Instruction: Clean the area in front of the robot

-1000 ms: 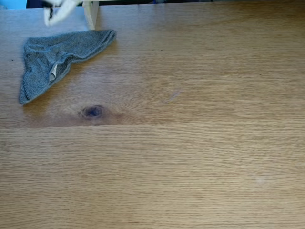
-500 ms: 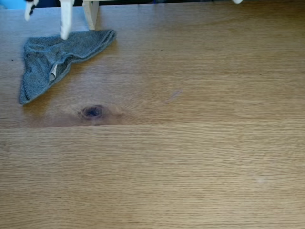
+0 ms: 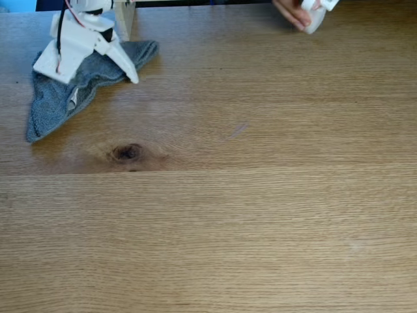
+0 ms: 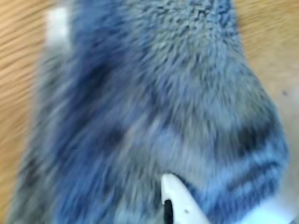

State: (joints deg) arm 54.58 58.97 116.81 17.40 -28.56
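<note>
The area is a light-brown wooden tabletop (image 3: 260, 208) with a dark oval knot (image 3: 127, 152). A grey terry cloth (image 3: 55, 101) lies crumpled at its far left corner. The robot's white arm (image 3: 85, 32) has come down onto the cloth. Its gripper (image 3: 91, 72) is open, with one pointed finger (image 3: 130, 75) on the cloth's right side and the other part on its left. In the wrist view the cloth (image 4: 154, 93) is very close and blurred, with the gripper (image 4: 224, 200) spread on it and a white fingertip (image 4: 175, 193) touching it.
A person's hand (image 3: 291, 12) holding a small white object (image 3: 315, 19) reaches in at the top right edge. A pale wooden post (image 3: 124, 19) stands just behind the cloth. A plank seam runs across the table below the knot.
The arm has dropped from the top edge onto the cloth, and its fingers have spread. A hand with a white object has come in at the top right.
</note>
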